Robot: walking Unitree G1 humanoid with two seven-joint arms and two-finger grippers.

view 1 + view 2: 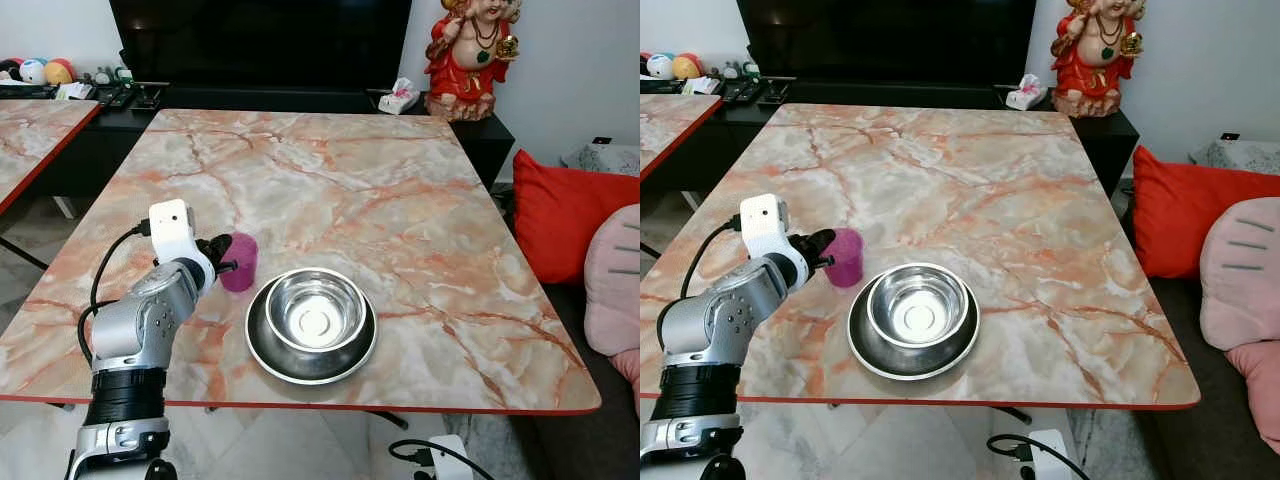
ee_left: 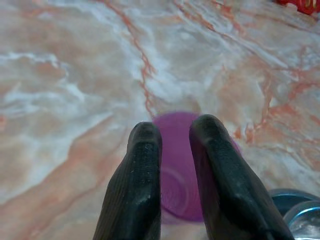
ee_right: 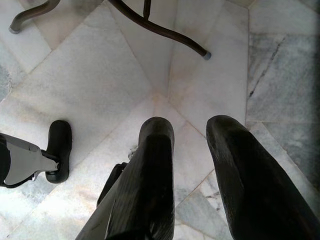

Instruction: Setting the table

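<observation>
the purple cup stands on the marble bench at lower left of the frame, just beside the steel bowl nested in its plate. the left tool sits narrowly parted over the cup; whether it grips cannot be told. risk: a loose hold tips the cup against the bowl. the right tool, parted and empty, hangs over the floor.

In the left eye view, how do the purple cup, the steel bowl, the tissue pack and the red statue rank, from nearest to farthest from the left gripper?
1. Purple cup, right at the left gripper.
2. Steel bowl, on the plate just right of the cup.
3. Tissue pack, behind the table's far edge.
4. Red statue, far right corner; only slightly beyond the pack.
</observation>
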